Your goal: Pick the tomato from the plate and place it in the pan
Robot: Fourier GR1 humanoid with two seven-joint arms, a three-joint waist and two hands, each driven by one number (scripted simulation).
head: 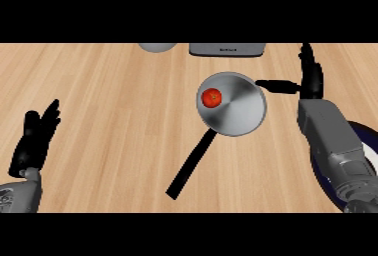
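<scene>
Near the worktop's middle, the tomato (212,97) lies inside the pan (240,110), with the right hand (313,80) just beside its right rim, fingers straight, and the left hand (33,140) resting open by the left edge.

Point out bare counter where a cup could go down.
Free: the wide wood between the left robot hand and the pan, and the patch between the pan's handle and the right forearm. Crowded: the right side, where the right robot hand and the plate lie beside the pan.
</scene>
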